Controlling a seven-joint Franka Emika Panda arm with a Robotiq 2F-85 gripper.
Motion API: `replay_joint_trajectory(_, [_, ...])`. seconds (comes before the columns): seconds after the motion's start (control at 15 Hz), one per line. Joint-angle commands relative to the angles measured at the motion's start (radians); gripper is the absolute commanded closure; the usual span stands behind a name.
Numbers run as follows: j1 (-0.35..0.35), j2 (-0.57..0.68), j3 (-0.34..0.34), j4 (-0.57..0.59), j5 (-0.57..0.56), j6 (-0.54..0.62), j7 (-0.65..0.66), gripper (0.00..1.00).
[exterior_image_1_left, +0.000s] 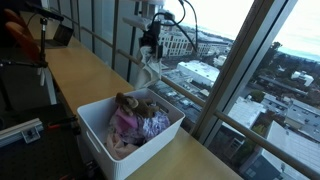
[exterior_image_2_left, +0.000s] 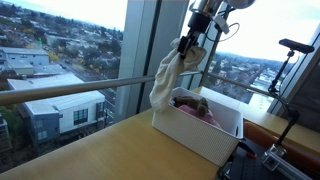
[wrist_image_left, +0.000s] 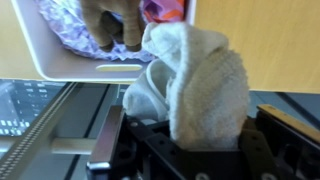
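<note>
Gripper (wrist_image_left: 200, 140) clamps white cloth (wrist_image_left: 200, 80); it hangs above bin (wrist_image_left: 60, 70) rim.

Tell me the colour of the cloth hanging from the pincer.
The cloth is plain cream-white, clearest in the wrist view.

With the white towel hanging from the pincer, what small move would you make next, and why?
Probably carry the shut pincer sideways over the white plastic bin: the crumpled white terry towel it grips hangs mostly outside the rim, not above the soft toys inside.
</note>
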Motion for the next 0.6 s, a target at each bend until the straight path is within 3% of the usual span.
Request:
replay_joint_trajectory(0.0, [-0.079, -0.101, -0.062, -0.007, 0.073, -0.063, -0.03, 1.0])
replay_joint_trajectory(0.27, [-0.17, -0.204, -0.144, -0.014, 0.128, -0.155, -0.109, 1.0])
replay_joint_trajectory(0.53, [-0.186, -0.281, -0.18, -0.061, 0.165, -0.22, -0.132, 1.0])
